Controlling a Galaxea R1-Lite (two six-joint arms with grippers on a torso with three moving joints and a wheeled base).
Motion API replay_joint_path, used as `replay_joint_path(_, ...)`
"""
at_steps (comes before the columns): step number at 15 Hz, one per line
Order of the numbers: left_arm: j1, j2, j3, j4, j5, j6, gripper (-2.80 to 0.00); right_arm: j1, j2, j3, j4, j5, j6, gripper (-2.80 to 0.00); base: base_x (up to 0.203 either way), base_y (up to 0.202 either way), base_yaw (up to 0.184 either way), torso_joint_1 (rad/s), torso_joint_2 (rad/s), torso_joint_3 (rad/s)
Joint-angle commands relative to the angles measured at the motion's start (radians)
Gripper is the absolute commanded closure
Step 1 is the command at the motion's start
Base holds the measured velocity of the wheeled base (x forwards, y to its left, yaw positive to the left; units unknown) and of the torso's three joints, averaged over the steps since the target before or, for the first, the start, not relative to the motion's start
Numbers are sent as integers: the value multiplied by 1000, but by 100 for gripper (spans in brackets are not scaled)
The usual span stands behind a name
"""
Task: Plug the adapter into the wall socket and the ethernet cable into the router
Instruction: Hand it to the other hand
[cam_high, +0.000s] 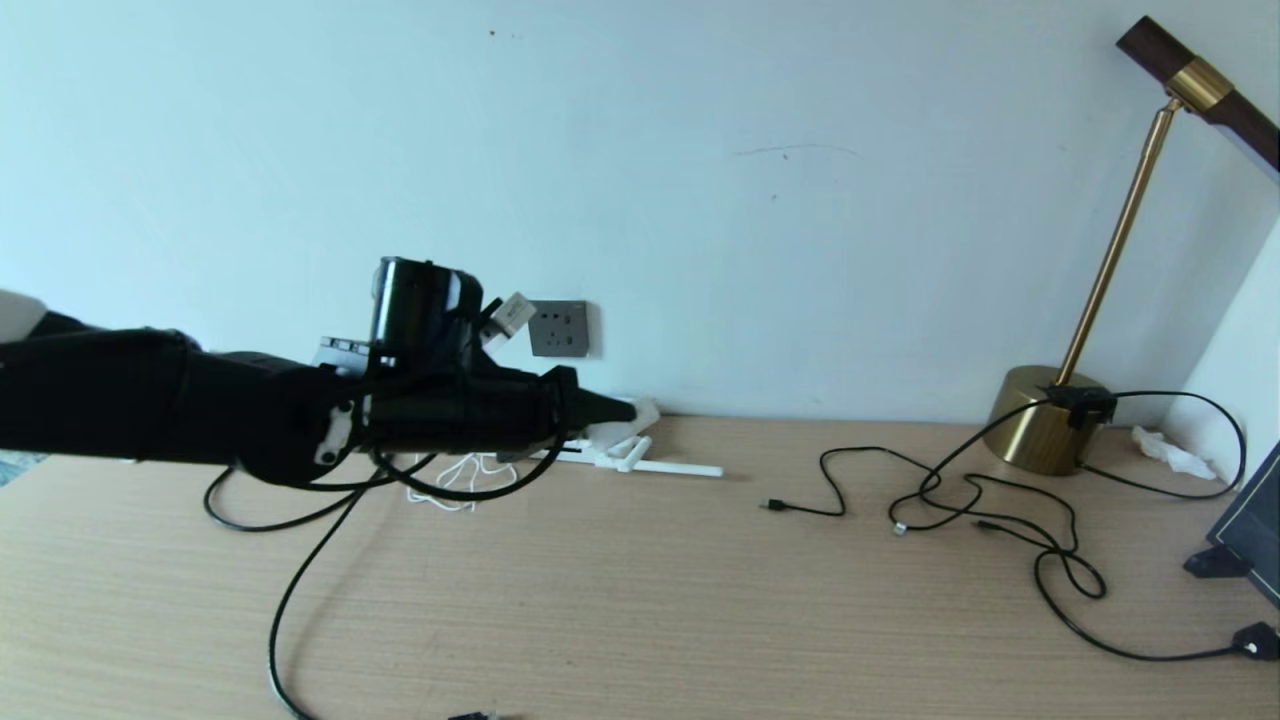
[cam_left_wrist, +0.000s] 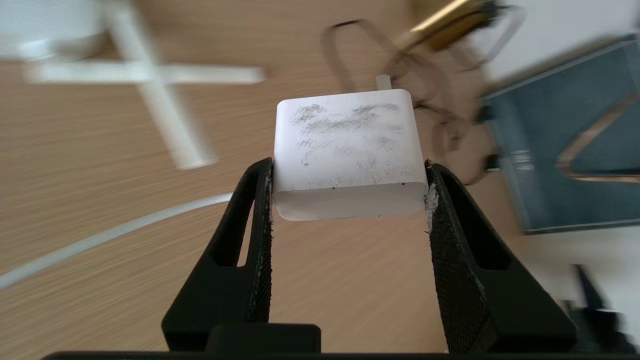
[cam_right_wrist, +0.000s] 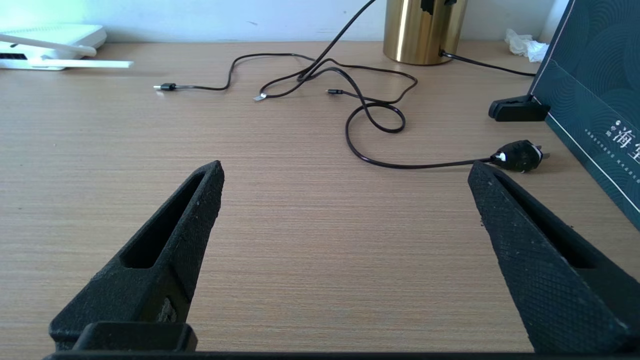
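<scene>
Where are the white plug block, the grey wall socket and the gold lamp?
adapter (cam_left_wrist: 347, 150), left wrist view, on its scuffed white top face, held in the left gripper (cam_left_wrist: 350, 190).
wall socket (cam_high: 558, 328), head view, middle of the grey plate.
gold lamp (cam_high: 1035, 432), head view, on its round base.

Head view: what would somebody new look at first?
First the big black left arm reaching toward the wall, its left pincer squeezing the scuffed white adapter. Next, the dark grey wall socket just beyond it, low on the pale wall. Then the shiny brass lamp far right, with black cords tangled on the wooden table.
</scene>
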Motion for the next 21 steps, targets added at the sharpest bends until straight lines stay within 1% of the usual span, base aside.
replay_joint_path(1, -88, -13, -53, -72, 1, -80, 0, 1, 0, 0, 0, 0, 0, -280, 0, 0, 0, 0, 0, 0)
replay_joint_path(2, -100, -19, -58, -137, -48, -105, 0, 1, 0, 0, -1, 0, -14, -280, 0, 0, 0, 0, 0, 0)
replay_joint_path(4, -100, -25, -76, -178, -176, -136, 0, 1, 0, 0, 0, 1, -35, -280, 0, 0, 0, 0, 0, 0)
replay_joint_path(5, -94, -17, -88, -190, -249, -142, 0, 1, 0, 2, -1, 0, -33, -280, 0, 0, 0, 0, 0, 0)
replay_joint_path(6, -89, -1, -97, -214, -300, -143, 0, 0, 0, -3, -3, -2, -34, -280, 0, 0, 0, 0, 0, 0)
replay_joint_path(7, -88, 19, -101, -260, -328, -141, 0, 0, 5, -37, -1, 0, -20, -280, 0, 0, 0, 0, 0, 0)
replay_joint_path(8, -87, 35, -96, -295, -335, -136, 0, 0, 33, -104, 6, 10, 14, -280, 0, 0, 0, 0, 0, 0)
replay_joint_path(9, -87, 46, -93, -312, -336, -119, 0, 1, 90, -176, 17, 40, 60, -280, 0, 0, 0, 0, 0, 0)
replay_joint_path(10, -90, 46, -81, -316, -336, -71, 0, 1, 182, -262, 39, 88, 122, -280, 0, 0, 0, 0, 0, 0)
replay_joint_path(11, -103, 36, -48, -317, -336, 2, 0, 2, 307, -363, 68, 157, 202, -280, 0, 0, 0, 0, 0, 0)
replay_joint_path(12, -123, 24, -17, -317, -336, 85, 0, 2, 454, -460, 92, 247, 284, -280, 0, 0, 0, 0, 0, 0)
replay_joint_path(14, -139, -8, 55, -318, -335, 212, 0, 4, 751, -640, 124, 431, 451, -280, 0, 0, 0, 0, 0, 0)
replay_joint_path(15, -147, -23, 75, -318, -333, 281, 0, 5, 887, -734, 133, 515, 547, -280, 0, 0, 0, 0, 0, 0)
replay_joint_path(16, -153, -38, 88, -318, -332, 331, 0, 7, 1017, -836, 137, 608, 657, -280, 0, 0, 0, 0, 0, 0)
replay_joint_path(18, -166, -64, 113, -336, -330, 381, 0, 9, 1231, -1030, 135, 821, 906, -280, 0, 0, 0, 0, 0, 0)
replay_joint_path(19, -170, -58, 116, -371, -330, 414, 0, 10, 1318, -1103, 133, 917, 1026, -280, 0, 0, 0, 0, 0, 0)
replay_joint_path(20, -177, -53, 116, -408, -329, 437, 0, 11, 1392, -1156, 132, 986, 1115, -280, 0, 0, 0, 0, 0, 0)
replay_joint_path(21, -186, -45, 117, -438, -329, 454, 0, 12, 1455, -1198, 132, 1037, 1187, -280, 0, 0, 0, 0, 0, 0)
